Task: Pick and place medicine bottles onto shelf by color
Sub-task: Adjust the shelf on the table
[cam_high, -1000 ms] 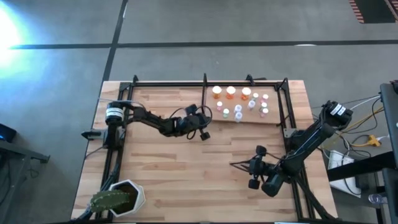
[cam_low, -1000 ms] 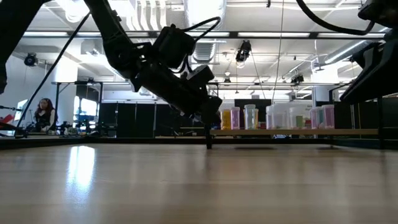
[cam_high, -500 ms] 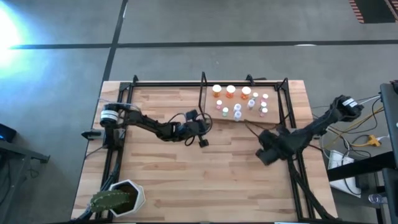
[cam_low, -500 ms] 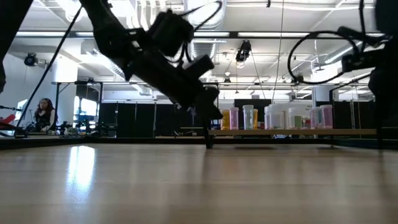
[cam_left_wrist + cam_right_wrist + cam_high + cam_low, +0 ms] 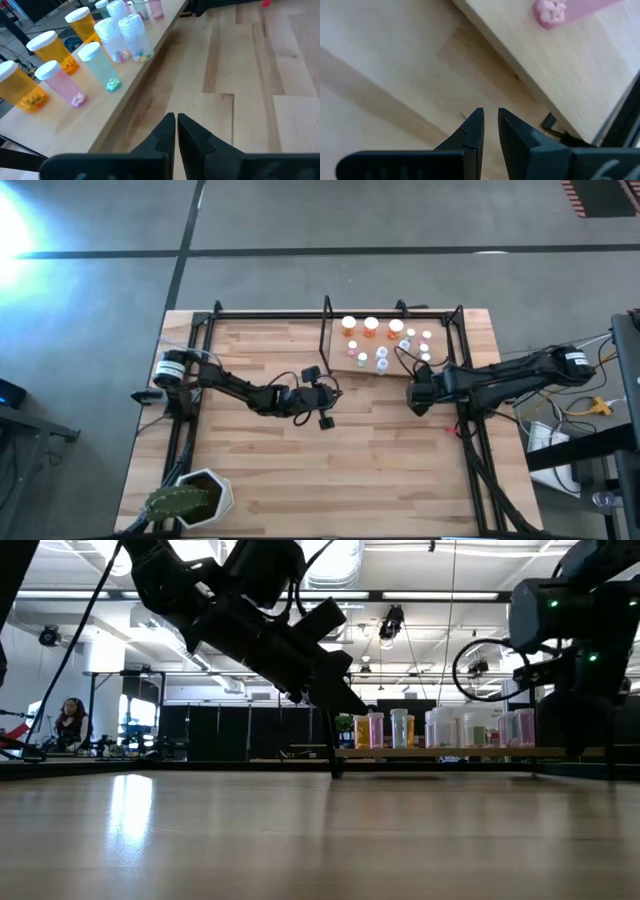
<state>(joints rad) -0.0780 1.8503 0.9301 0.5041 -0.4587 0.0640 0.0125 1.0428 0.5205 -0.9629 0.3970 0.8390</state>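
The medicine bottles (image 5: 385, 343) stand in a cluster on the shelf (image 5: 400, 370), a light-wood panel at the table's far right. Orange ones with white caps are in the far row, with smaller pink, bluish and white ones in front (image 5: 107, 40) (image 5: 440, 728). My left gripper (image 5: 330, 394) hovers shut over the table's middle, to the near left of the shelf's edge (image 5: 150, 65). My right gripper (image 5: 412, 395) hangs just off the shelf's near edge (image 5: 580, 65), its fingers (image 5: 491, 120) open by a narrow gap. A pink bottle (image 5: 560, 7) shows beyond it.
A white pot with a green cactus (image 5: 190, 498) sits at the near left corner. Black rods (image 5: 330, 310) frame the tabletop, with upright posts around the shelf. Bare wood lies between the two grippers and toward the near edge.
My right arm has swung from the near right part of the table toward the far side and stretched out, and its gripper is now by the shelf's near edge. My left gripper has drawn back a little from the shelf toward the near edge.
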